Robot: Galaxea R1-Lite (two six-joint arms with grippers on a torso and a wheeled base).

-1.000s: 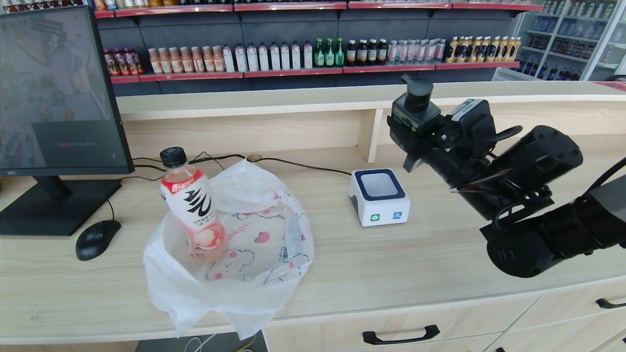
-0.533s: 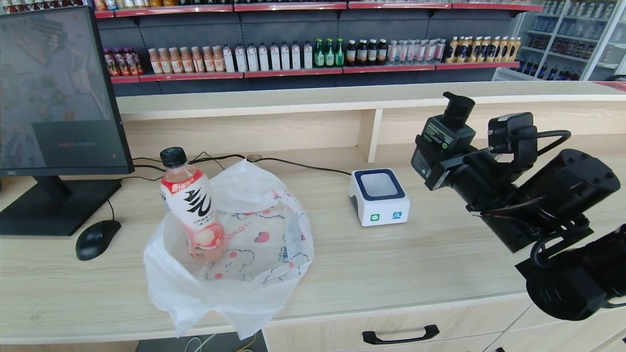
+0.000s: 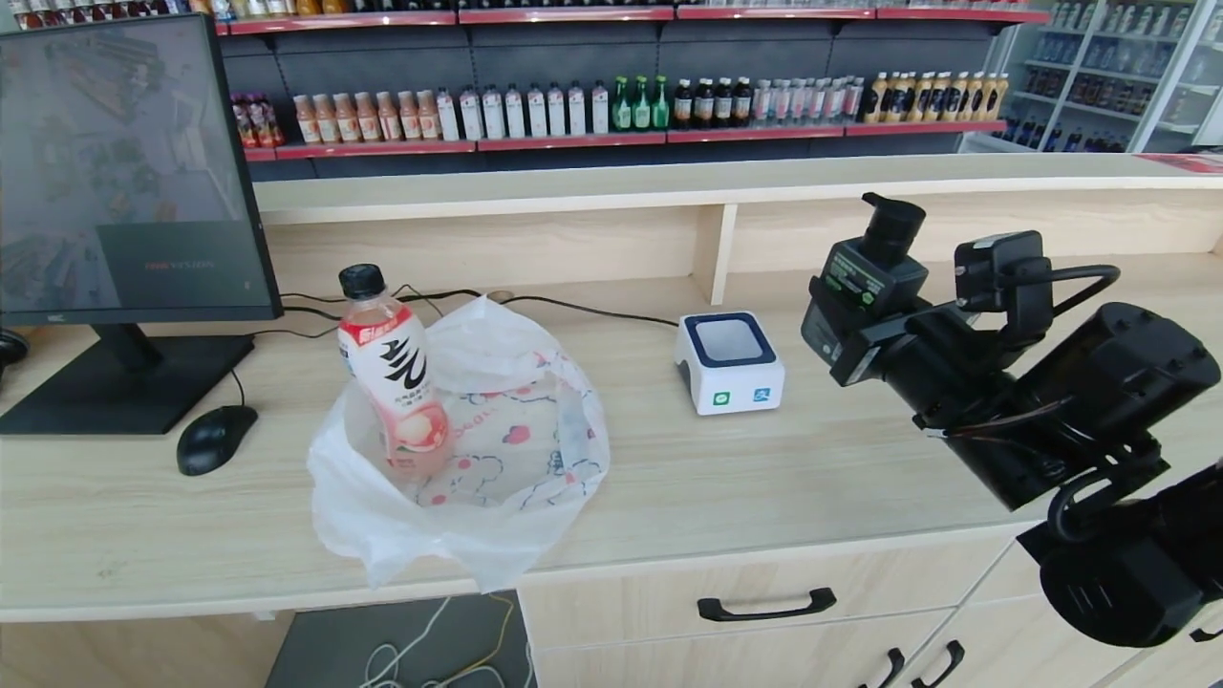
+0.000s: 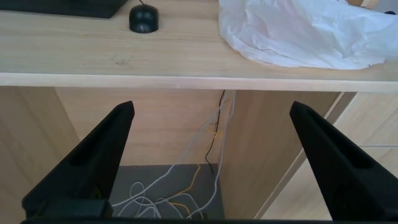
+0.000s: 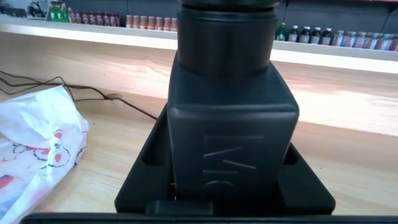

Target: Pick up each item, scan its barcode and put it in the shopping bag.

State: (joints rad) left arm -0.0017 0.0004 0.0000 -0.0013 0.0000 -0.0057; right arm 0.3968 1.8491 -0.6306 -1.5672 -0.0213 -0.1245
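**Dark bottle held above the counter's right end, peach drink in the bag**

The right gripper hangs above the right end of the pale wooden counter. Its fingers are pressed against the sides of a black square-bodied bottle with a round black cap and a green label. The bottle is tilted, cap pointing up and toward the back edge. It is in the air to the right of the white box scanner with a dark-blue-framed window, and apart from it. The scanner sits near the middle of the counter.

A white translucent plastic shopping bag printed with red and blue cartoons lies open left of the middle. Its lower fold hangs over the front edge. Inside it, against the left side, a clear plastic bottle of pink peach drink with a black cap leans slightly.

The left gripper is below the front edge, fingers spread wide with nothing between them. It faces the cables under the counter.

A black monitor and a black mouse occupy the left end.
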